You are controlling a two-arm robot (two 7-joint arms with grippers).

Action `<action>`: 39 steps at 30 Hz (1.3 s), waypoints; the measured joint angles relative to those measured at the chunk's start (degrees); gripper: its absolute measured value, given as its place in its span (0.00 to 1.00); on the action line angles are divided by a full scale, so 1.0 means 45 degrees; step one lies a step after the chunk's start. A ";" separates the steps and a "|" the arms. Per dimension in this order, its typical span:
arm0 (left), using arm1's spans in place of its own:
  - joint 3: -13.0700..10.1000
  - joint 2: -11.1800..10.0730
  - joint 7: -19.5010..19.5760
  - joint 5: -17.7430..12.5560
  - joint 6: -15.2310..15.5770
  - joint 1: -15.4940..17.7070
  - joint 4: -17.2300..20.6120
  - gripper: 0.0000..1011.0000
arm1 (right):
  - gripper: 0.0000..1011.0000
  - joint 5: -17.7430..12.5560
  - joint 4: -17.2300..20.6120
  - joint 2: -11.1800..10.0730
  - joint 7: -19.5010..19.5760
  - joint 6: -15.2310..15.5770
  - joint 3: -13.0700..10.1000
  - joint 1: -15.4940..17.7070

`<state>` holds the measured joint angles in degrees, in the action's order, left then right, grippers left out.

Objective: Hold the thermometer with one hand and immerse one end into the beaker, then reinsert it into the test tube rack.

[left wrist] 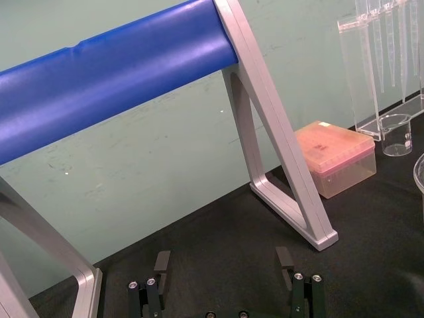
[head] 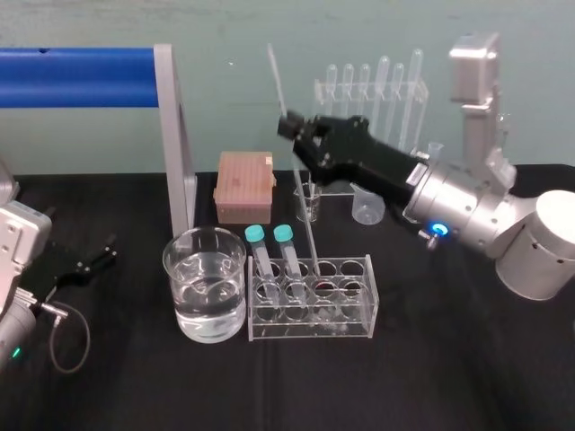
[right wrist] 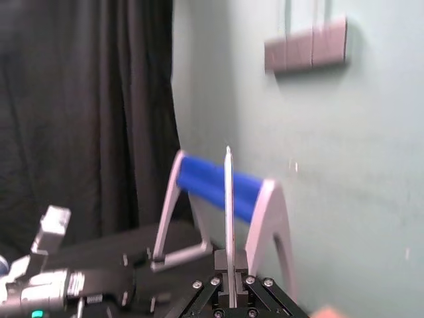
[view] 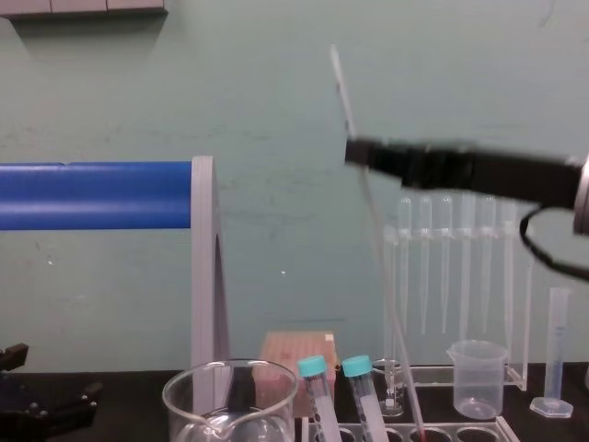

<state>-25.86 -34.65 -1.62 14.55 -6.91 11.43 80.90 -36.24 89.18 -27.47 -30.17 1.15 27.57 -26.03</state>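
Right gripper (head: 293, 135) grasps the tilted thermometer (head: 305, 215), its tip down a hole in the rack (head: 359, 301) beside the beaker (head: 180, 269). Left gripper (head: 101, 254) rests released on the bench (head: 449, 368).

Pale green wall (view: 276, 110) across the back, black cloth (head: 431, 359) over the table. A blue bar (head: 76, 77) on a silver frame (head: 175, 135) stands before that wall, and there's a black curtain (right wrist: 79, 119) hanging beside it.

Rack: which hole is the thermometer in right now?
The third hole from the robot's left in the rack, next to the two teal-capped tubes. The right gripper holds the thermometer tilted in it; the left gripper is parked far left.
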 joint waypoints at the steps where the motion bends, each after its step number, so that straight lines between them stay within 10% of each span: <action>1: 0.0000 0.0000 0.0000 0.0000 0.0000 0.0000 0.0000 1.00 | 0.05 0.0018 0.0063 -0.0007 -0.0046 -0.0155 -0.0052 0.0010; 14: -0.0001 0.0000 0.0000 -0.0001 0.0000 0.0000 0.0000 1.00 | 0.05 -0.1069 0.0324 0.1036 -0.1171 -0.1396 -0.0548 -0.1123; 39: 0.0000 0.0000 0.0000 0.0000 -0.0001 0.0000 0.0000 1.00 | 0.05 -0.1181 -0.3698 0.2684 -0.3272 -0.2354 0.1561 -0.1669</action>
<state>-25.86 -34.65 -1.62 14.55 -6.91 11.43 80.90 -41.56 72.54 -15.39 -44.89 -9.44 34.60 -33.54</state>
